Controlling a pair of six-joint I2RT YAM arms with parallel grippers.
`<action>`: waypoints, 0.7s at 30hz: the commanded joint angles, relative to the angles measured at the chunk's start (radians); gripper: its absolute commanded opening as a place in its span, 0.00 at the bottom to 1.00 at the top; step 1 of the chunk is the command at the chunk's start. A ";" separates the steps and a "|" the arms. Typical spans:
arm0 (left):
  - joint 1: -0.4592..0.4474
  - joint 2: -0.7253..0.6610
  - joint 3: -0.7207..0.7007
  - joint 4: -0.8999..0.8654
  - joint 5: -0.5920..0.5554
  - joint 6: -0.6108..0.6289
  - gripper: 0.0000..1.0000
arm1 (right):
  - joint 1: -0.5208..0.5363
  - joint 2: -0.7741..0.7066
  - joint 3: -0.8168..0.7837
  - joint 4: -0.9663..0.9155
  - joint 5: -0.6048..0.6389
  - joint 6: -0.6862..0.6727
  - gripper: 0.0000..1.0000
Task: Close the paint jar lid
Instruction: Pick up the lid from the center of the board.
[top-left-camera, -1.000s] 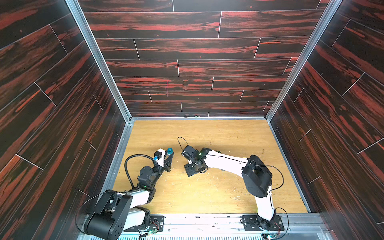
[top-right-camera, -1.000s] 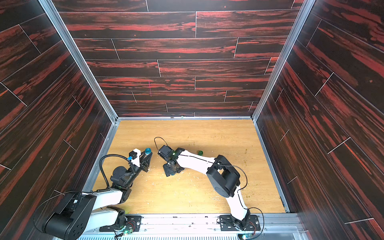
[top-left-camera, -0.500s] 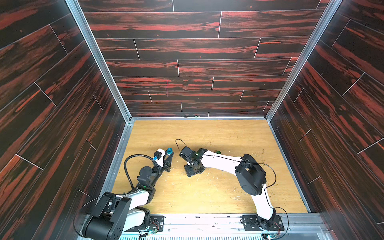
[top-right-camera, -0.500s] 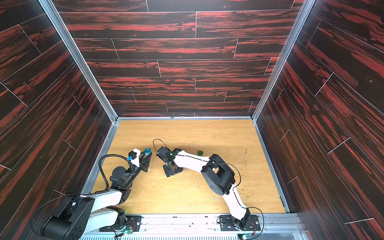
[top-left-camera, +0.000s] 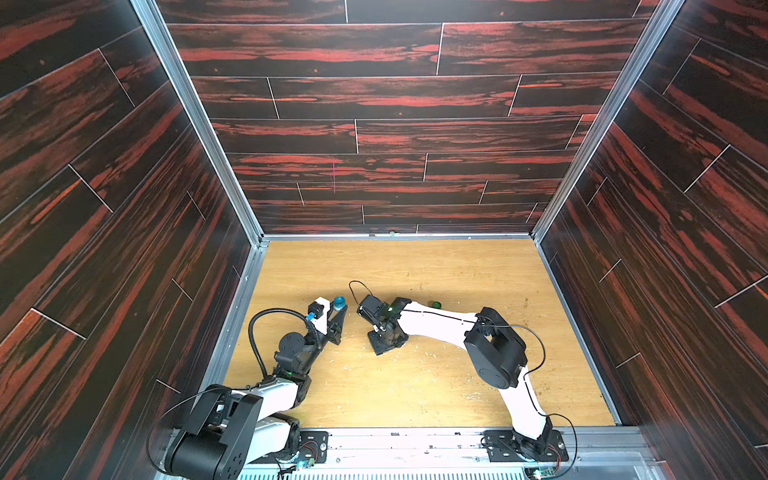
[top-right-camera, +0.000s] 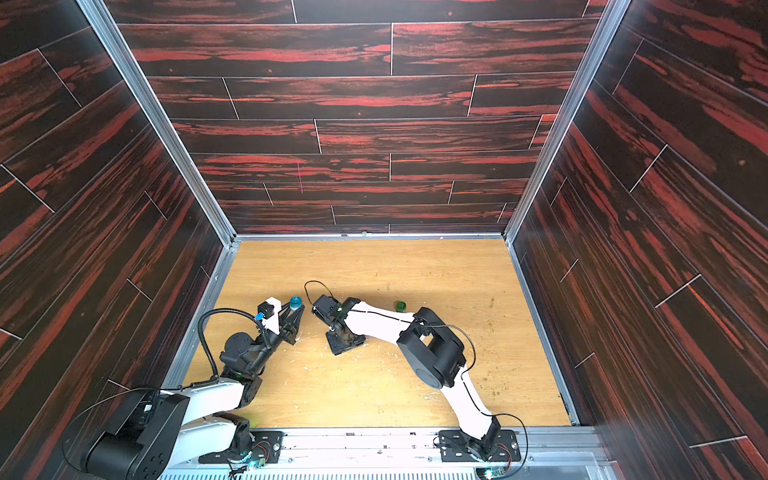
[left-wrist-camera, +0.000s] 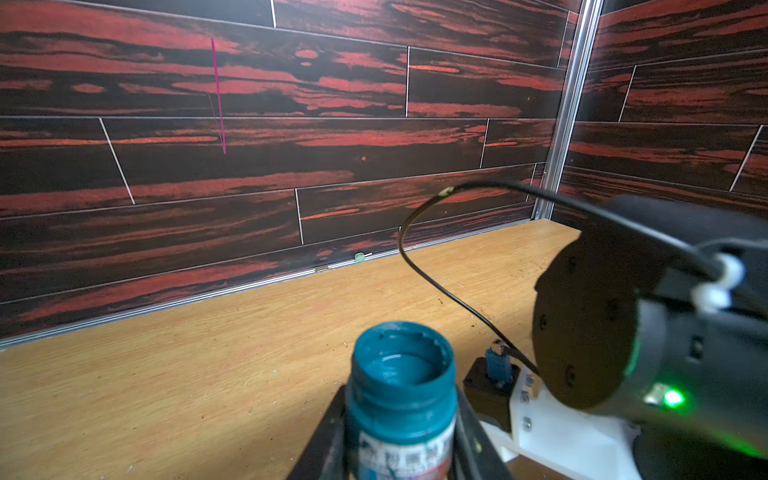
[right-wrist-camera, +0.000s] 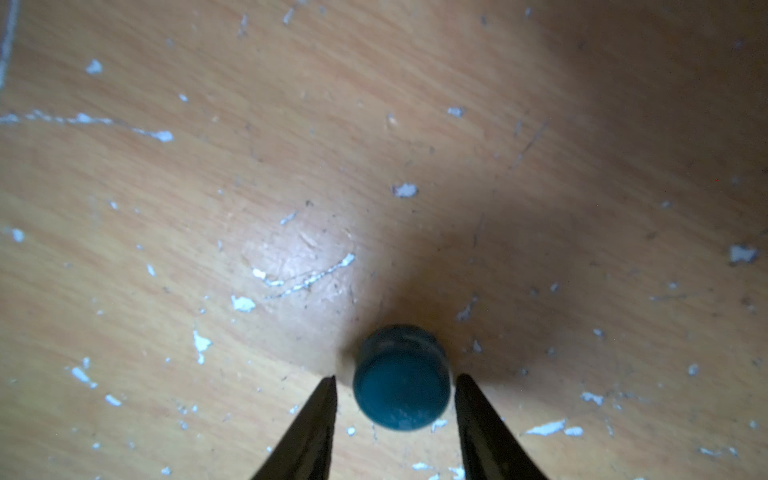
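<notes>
**Lid pickup, jar held ready.** The paint jar (left-wrist-camera: 401, 399), teal, with a printed label, stands uncapped with its mouth and threaded neck open. It is clamped by its body between the two fingers of the left hand (left-wrist-camera: 400, 419), which is closed firmly on it and holds it off the desk (top-left-camera: 457, 374) at the left of the workspace. The lid (right-wrist-camera: 402, 382), a small round teal cap, lies apart from the jar on the desk, flat face up, beneath the right hand (right-wrist-camera: 395, 377). That hand stands astride the lid, its fingers partly open, a narrow gap on either side; nothing is gripped yet. White flecks (right-wrist-camera: 243, 303) litter the wood around it, and a small green object (top-left-camera: 435, 305) sits beyond the right arm.

*Hazards.* The gaps look unequal, so one finger would likely touch first and push the cap sideways. A low, round, smooth rim may pop out of a shallow pinch. Later, a cocked lid could cross-thread, and any tilt of the jar risks spilling paint.
</notes>
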 joint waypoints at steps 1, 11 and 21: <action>0.005 -0.017 0.007 0.011 0.013 0.000 0.31 | 0.007 0.033 0.031 -0.027 0.013 0.008 0.49; 0.005 -0.020 0.006 0.005 0.014 0.002 0.31 | 0.007 0.055 0.054 -0.040 0.025 0.005 0.45; 0.005 -0.025 0.009 -0.001 0.022 0.002 0.31 | 0.006 0.064 0.059 -0.051 0.026 0.005 0.38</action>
